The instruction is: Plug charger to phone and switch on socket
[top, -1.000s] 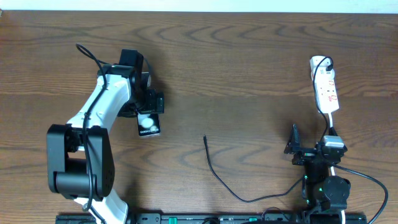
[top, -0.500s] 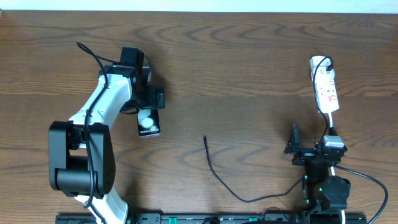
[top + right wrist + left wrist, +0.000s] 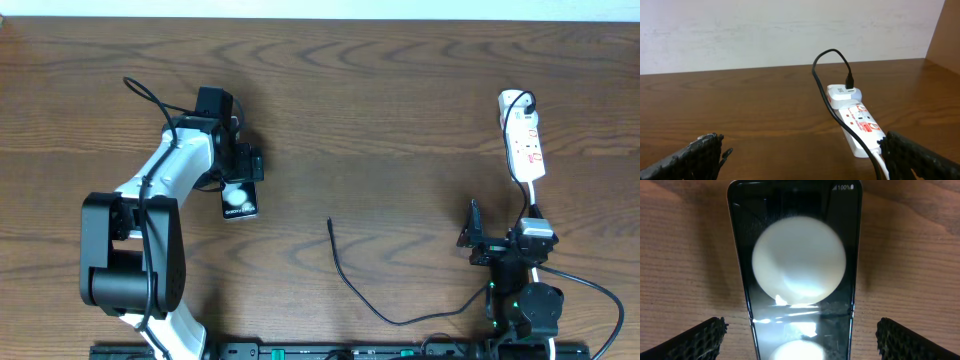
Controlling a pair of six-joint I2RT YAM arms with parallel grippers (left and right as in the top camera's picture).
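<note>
Left arm stretched forward, left fingers spread; right arm folded back, right fingers spread
</note>
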